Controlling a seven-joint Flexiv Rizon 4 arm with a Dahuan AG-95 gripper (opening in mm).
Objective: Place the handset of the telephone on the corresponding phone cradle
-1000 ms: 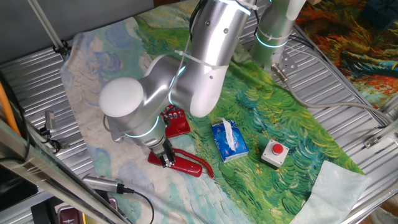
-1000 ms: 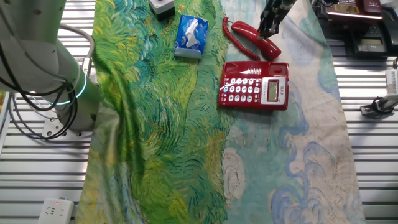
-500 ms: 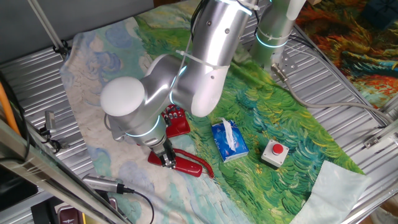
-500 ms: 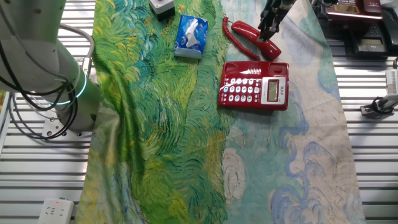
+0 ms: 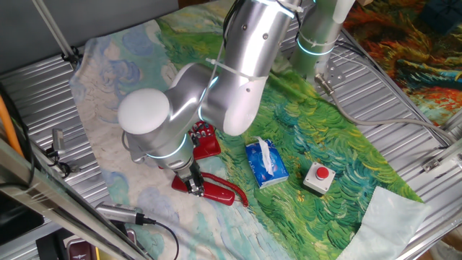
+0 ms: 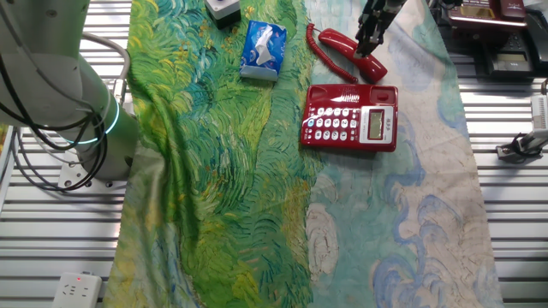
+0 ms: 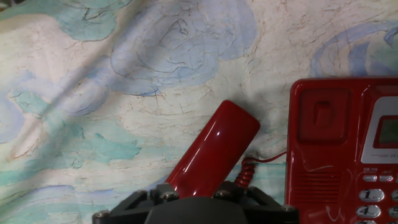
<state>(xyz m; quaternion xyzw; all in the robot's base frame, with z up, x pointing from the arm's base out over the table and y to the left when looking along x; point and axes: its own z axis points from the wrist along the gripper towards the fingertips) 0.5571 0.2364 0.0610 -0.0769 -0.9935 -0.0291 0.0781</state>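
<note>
The glossy red handset (image 5: 218,192) lies on the painted cloth beside the red telephone (image 5: 205,140). My gripper (image 5: 191,181) is down at the handset's middle. In the other fixed view the gripper (image 6: 370,41) stands over the handset (image 6: 347,44), just beyond the telephone (image 6: 351,120). The phone cradle (image 6: 351,92) is the strip facing the handset, and nothing lies in it. In the hand view the handset (image 7: 214,149) runs out from between the jaws of the gripper (image 7: 196,196), which are partly open around it. The cradle (image 7: 317,143) is to its right.
A blue tissue pack (image 5: 266,162) and a small grey box with a red button (image 5: 319,177) lie right of the handset. The coiled red cord (image 7: 244,171) runs from the handset to the phone. Ribbed metal table edges surround the cloth.
</note>
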